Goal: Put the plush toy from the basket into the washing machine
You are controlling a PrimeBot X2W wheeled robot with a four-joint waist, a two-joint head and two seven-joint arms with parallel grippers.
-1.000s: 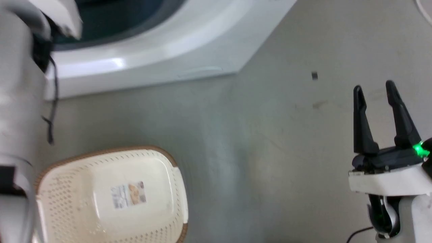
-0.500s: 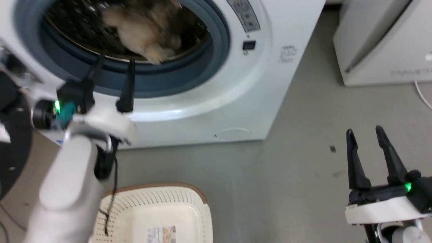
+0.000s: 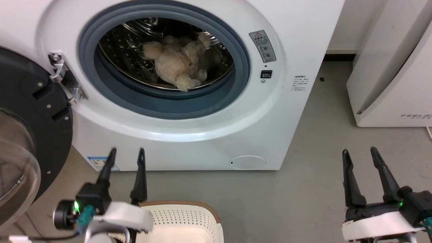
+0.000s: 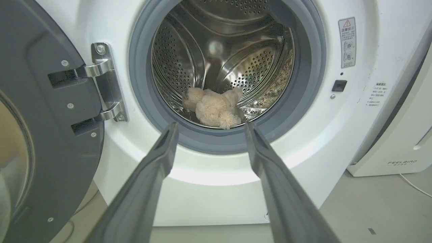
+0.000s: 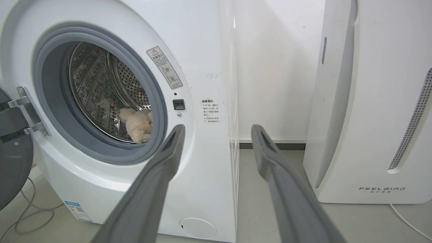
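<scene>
Toy: fluffy cream-beige plush toy [image 3: 175, 62] lying inside white round-porthole washing machine [image 3: 290, 118]; task looking done.
Left gripper [image 3: 127, 152]: released, backing off washing machine.
Right gripper [image 3: 358, 151]: released.

FEELBIRD lettering on the white appliance [image 5: 371, 101]

The fluffy cream plush toy [image 3: 175, 62] lies in the white front-loading washing machine [image 3: 290, 118]; the perforated cream plastic basket [image 3: 182, 217] stands before it, a smooth white appliance [image 3: 398, 84] to its right.
</scene>
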